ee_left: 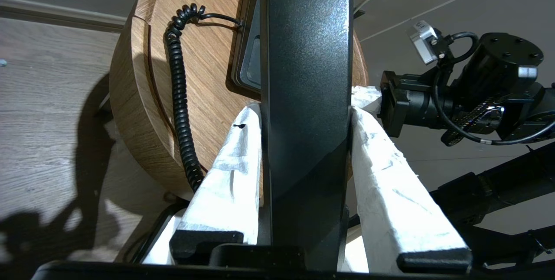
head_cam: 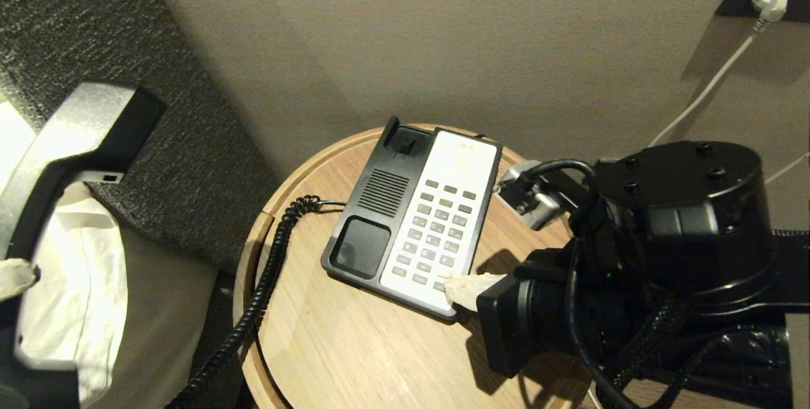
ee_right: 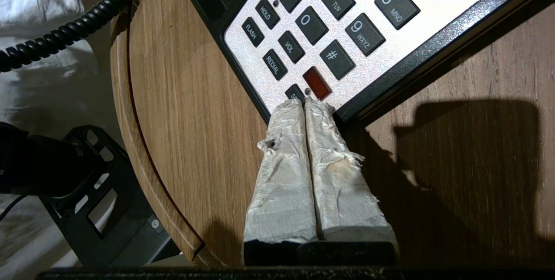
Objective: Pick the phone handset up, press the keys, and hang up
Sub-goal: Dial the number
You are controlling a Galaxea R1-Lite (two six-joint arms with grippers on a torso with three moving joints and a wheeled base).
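The left gripper (ee_left: 305, 98) held the phone handset (ee_left: 305, 76) — long, black, grainy plastic — clamped between its wrapped fingers, off the round wooden table (head_cam: 354, 346). The right gripper (ee_right: 305, 103), fingers pressed together, rested at the phone base's (head_cam: 414, 213) bottom keys — coiled cord (head_cam: 262, 276) trailing.

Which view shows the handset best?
The left wrist view: the phone handset fills the middle, clamped between the left gripper fingers. The head view shows it at the left edge, with its coiled cord; the right wrist view shows only cord.
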